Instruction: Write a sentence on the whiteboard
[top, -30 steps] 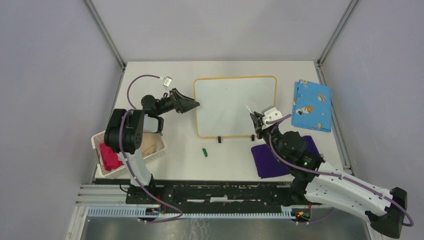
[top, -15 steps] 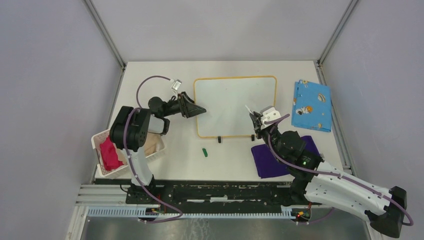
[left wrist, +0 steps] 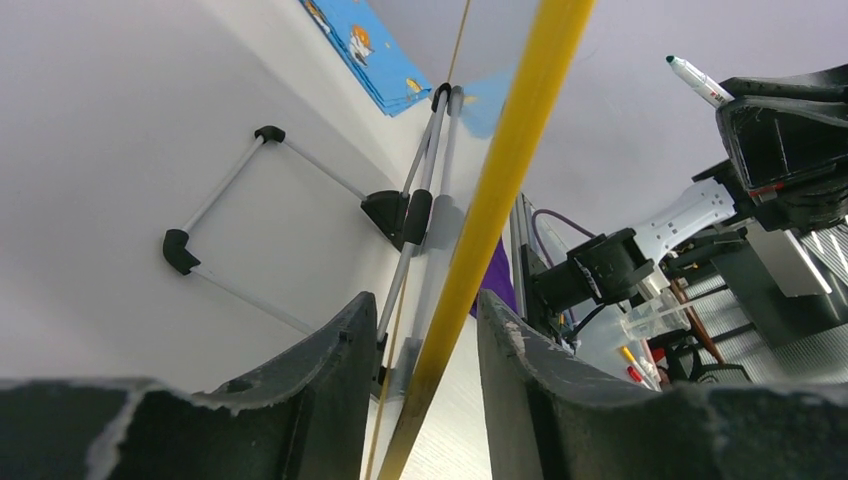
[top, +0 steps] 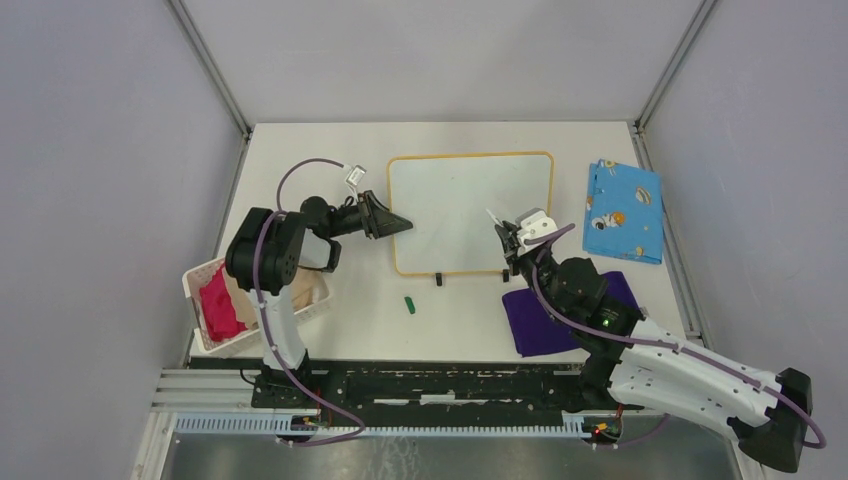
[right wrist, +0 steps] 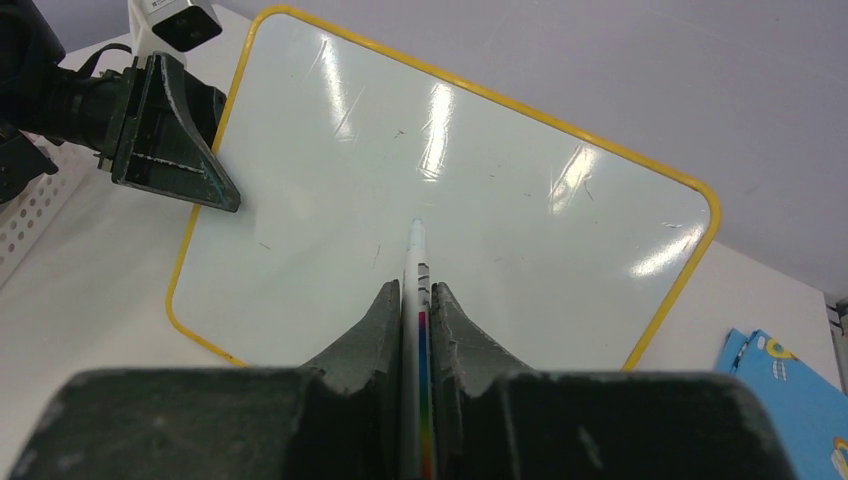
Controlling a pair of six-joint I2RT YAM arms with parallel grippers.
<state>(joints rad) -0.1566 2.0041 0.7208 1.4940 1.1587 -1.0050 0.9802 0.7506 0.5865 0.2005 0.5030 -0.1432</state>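
The whiteboard [top: 470, 205], glossy white with a thin yellow rim, stands propped on the table; its face is blank and no sentence shows on it. My left gripper [top: 403, 222] is open at the board's left edge. In the left wrist view [left wrist: 425, 300] the yellow rim [left wrist: 500, 190] runs between its fingers with a gap on each side. My right gripper [top: 511, 237] is shut on a white marker [right wrist: 416, 255], tip up and just off the board's lower right part [right wrist: 450, 190]. The marker also shows in the left wrist view [left wrist: 694, 79].
A small green cap [top: 409, 304] lies in front of the board. A purple cloth [top: 535, 325] lies under my right arm. A blue patterned cloth [top: 622, 210] lies right of the board. A white basket [top: 200, 275] holding a pink cloth stands at the left.
My left gripper has moved right to the board's left edge and now straddles the rim. My right gripper with the marker has barely moved.
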